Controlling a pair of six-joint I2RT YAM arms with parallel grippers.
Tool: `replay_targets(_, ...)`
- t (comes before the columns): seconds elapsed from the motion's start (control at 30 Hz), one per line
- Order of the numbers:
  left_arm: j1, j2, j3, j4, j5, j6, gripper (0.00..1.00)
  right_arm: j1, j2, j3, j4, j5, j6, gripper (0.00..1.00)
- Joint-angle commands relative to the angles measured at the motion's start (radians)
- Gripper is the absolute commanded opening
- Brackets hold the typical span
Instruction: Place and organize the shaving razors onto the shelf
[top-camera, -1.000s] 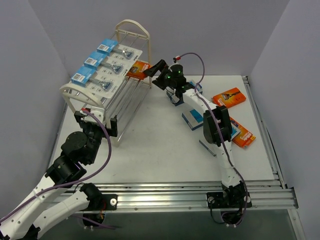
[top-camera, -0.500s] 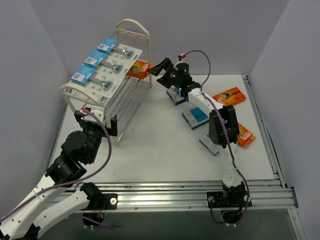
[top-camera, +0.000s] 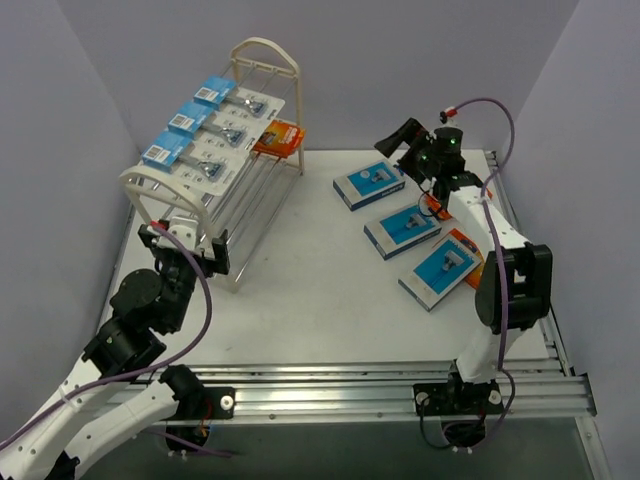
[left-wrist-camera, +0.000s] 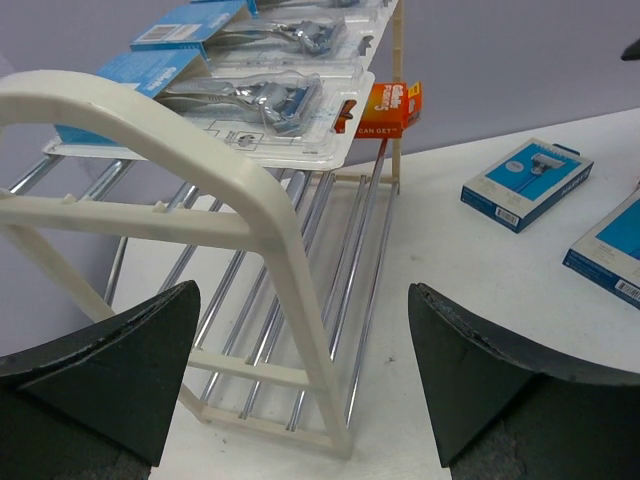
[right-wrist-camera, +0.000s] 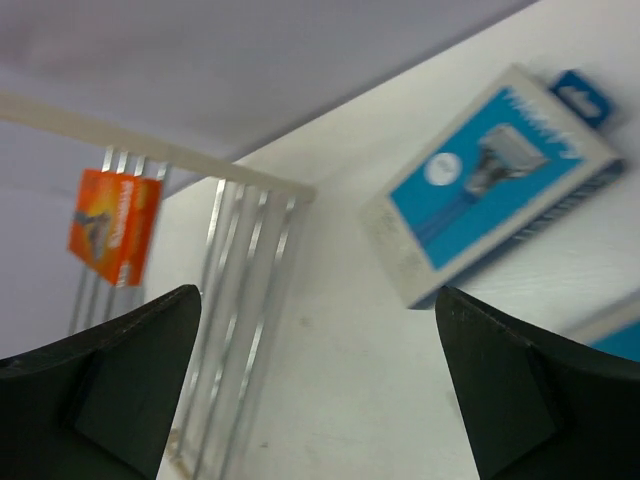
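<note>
The cream-white shelf (top-camera: 262, 55) stands at the back left. Three blister-card razor packs (top-camera: 213, 130) lie in a row on its top tier, and an orange box (top-camera: 277, 138) sits at its far end. Three blue-and-white boxes lie on the table at the right (top-camera: 368, 186), (top-camera: 403, 231), (top-camera: 445, 268). My right gripper (top-camera: 394, 141) is open and empty, raised above the back right of the table near the farthest blue box (right-wrist-camera: 495, 180). My left gripper (top-camera: 185, 250) is open and empty at the shelf's near arch (left-wrist-camera: 200, 170). The orange box also shows in both wrist views (left-wrist-camera: 385, 108) (right-wrist-camera: 115, 225).
A sliver of another orange box (top-camera: 466, 241) shows beside the right arm's forearm. A metal rail (top-camera: 525, 230) runs along the table's right edge. Grey walls close in the left, back and right sides.
My right gripper has swung from the shelf's far end to the back right, leaving the orange box on the shelf and uncovering the blue boxes. My left arm has drawn back slightly.
</note>
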Motion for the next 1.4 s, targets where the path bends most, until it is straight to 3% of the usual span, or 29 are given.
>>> replay_targets(0.0, -0.01, -0.038, 0.007, 0.032, 0.0, 0.024, 0.94, -0.063, -0.091, -0.056, -0.176, 0.116, -0.173, 1.0)
replay_targets(0.17, -0.027, -0.026, 0.005, 0.032, 0.013, 0.03, 0.94, -0.143, -0.151, -0.089, -0.323, 0.237, -0.324, 1.0)
replay_targets(0.33, -0.042, -0.012, 0.011, 0.025, 0.035, 0.023, 0.94, -0.146, -0.063, -0.002, -0.492, 0.376, -0.451, 0.99)
replay_targets(0.57, -0.054, 0.011, 0.022, 0.012, 0.044, 0.015, 0.94, -0.145, 0.065, 0.089, -0.558, 0.482, -0.528, 0.74)
replay_targets(0.63, -0.056, 0.017, 0.021, 0.009, 0.052, 0.015, 0.94, -0.142, 0.108, 0.118, -0.568, 0.493, -0.539, 0.7)
replay_targets(0.93, -0.06, 0.02, 0.019, 0.009, 0.047, 0.023, 0.94, -0.125, 0.274, 0.232, -0.607, 0.533, -0.571, 0.66)
replay_targets(1.37, -0.063, 0.024, 0.019, 0.008, 0.055, 0.03, 0.94, -0.128, 0.36, 0.295, -0.63, 0.625, -0.591, 0.68)
